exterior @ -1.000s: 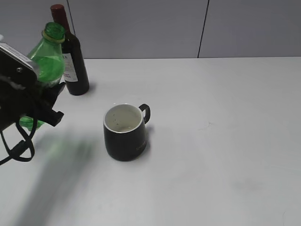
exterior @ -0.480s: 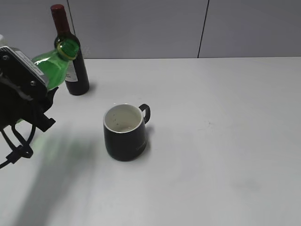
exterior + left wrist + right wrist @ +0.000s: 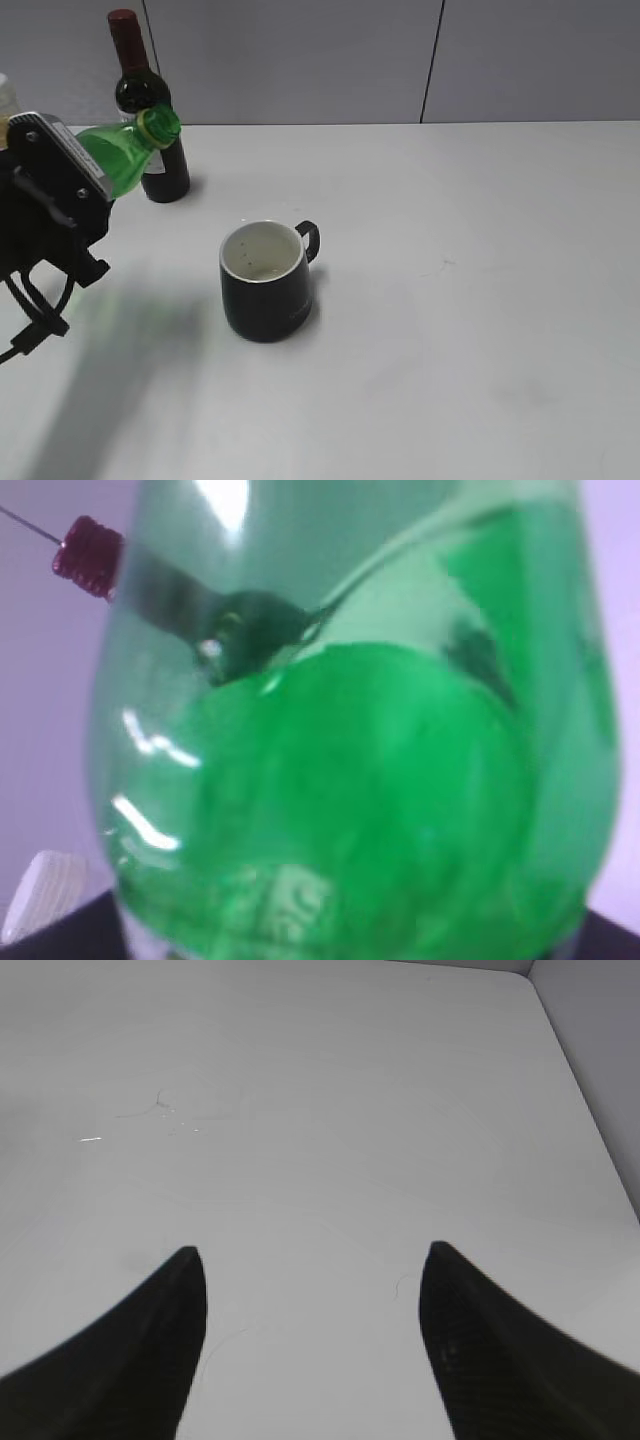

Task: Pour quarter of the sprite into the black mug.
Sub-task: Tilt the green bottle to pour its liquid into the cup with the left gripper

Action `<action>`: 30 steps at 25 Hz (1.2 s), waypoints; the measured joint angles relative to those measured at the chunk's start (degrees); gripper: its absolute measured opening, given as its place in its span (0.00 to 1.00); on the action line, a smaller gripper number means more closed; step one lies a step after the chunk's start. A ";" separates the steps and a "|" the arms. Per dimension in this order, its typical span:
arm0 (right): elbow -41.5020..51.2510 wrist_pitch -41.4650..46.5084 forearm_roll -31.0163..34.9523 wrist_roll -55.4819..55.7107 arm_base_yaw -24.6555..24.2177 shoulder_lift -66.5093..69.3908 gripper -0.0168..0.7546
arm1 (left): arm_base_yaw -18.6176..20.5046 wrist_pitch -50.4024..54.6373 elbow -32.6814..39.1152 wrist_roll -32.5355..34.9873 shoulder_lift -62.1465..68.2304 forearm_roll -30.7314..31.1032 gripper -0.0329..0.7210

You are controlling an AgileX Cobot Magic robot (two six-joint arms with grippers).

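The sprite [image 3: 125, 155] is a green plastic bottle with no cap, held in the air at the left and tilted far over, its open mouth pointing right towards the mug. My left gripper [image 3: 60, 215] is shut on its body; the fingertips are hidden behind it. The bottle fills the left wrist view [image 3: 350, 760], with green liquid inside. The black mug [image 3: 265, 280] stands upright on the white table, white inside, handle to the back right, to the right of and below the bottle's mouth. My right gripper [image 3: 312, 1260] is open and empty above bare table; it does not show in the exterior view.
A dark wine bottle with a red top [image 3: 145, 105] stands at the back left, right behind the sprite's neck; its cap shows in the left wrist view [image 3: 90, 555]. A white cap [image 3: 8, 95] peeks in at the far left edge. A grey wall runs behind the table.
My left gripper has tipped the sprite from near upright to steeply tilted, its mouth swinging right and down towards the mug. The mug has not moved.
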 joint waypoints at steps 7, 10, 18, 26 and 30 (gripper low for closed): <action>0.00 0.00 0.00 0.00 0.00 0.00 0.68 | -0.69 -1.82 -1.66 8.45 0.75 -3.36 0.63; 0.00 0.00 0.00 0.00 0.00 0.00 0.68 | -2.45 -3.28 -1.88 12.17 1.62 -4.66 0.63; 0.00 0.00 0.00 0.00 0.00 0.00 0.68 | -6.70 -8.70 -3.25 22.93 5.93 -12.37 0.63; 0.00 0.00 0.00 0.00 0.00 0.00 0.68 | -7.10 -11.28 -4.70 32.57 7.08 -14.22 0.63; 0.00 0.00 0.00 0.00 0.00 0.00 0.68 | -7.10 -12.48 -4.70 36.29 7.08 -14.73 0.63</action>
